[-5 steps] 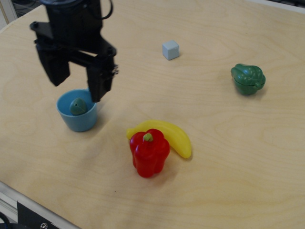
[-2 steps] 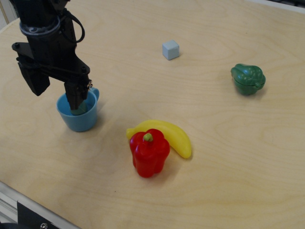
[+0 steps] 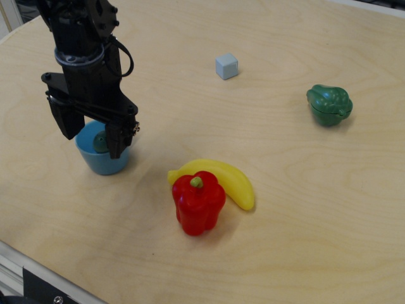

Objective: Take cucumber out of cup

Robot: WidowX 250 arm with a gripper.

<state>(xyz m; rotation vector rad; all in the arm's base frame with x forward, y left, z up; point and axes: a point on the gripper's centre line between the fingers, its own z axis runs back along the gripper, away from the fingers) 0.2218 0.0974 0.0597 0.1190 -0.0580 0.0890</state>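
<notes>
The light blue cup [image 3: 104, 162] stands on the wooden table at the left. The dark green cucumber [image 3: 100, 140] stands inside it, its rounded end showing between the fingers. My black gripper [image 3: 92, 143] is open and hangs right over the cup. One finger [image 3: 67, 123] is at the cup's left rim and the other finger [image 3: 118, 140] is at its right rim. The cup's handle is hidden behind the gripper. The jaws do not close on the cucumber.
A red pepper [image 3: 199, 203] and a yellow banana [image 3: 228, 179] lie just right of the cup. A grey-blue cube [image 3: 226, 66] sits at the back. A green bell pepper [image 3: 330, 104] sits at the right. The table's front edge [image 3: 38, 269] runs at lower left.
The gripper swung left over the cup, then back right a little. Its fingers now straddle the cup and the cucumber shows between them again. The cup has not moved.
</notes>
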